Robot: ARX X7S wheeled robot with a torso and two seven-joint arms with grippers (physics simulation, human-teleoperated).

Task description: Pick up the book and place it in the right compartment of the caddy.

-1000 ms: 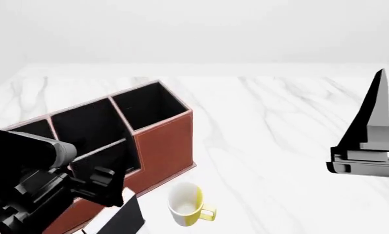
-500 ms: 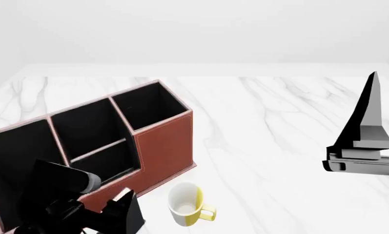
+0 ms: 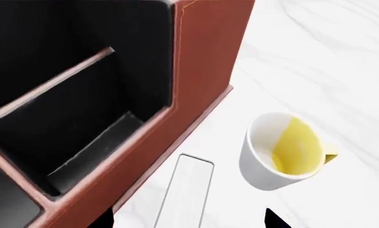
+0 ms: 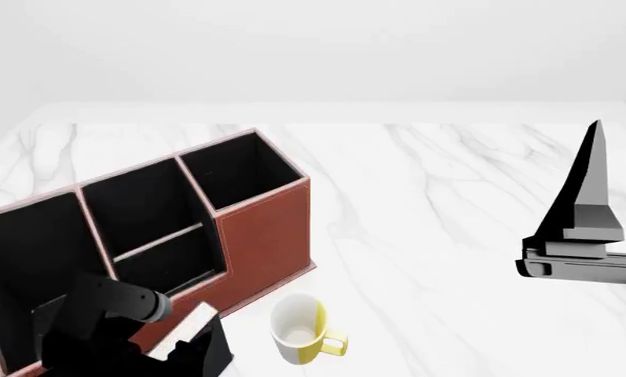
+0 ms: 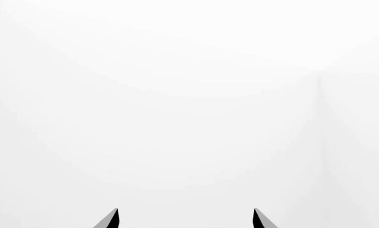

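Left end effector [image 3: 188, 219] spread wide over the book [image 3: 185, 192] beside the caddy [image 3: 196, 61]: lower straight, straddle covers, avoid mug [image 3: 284, 152].

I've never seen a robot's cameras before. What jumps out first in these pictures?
The big reddish-brown caddy with black compartments, at the left of a white marble table. Just in front stands a white mug with a yellow inside, next to a thin black book standing on edge. The left gripper hovers open over the book.
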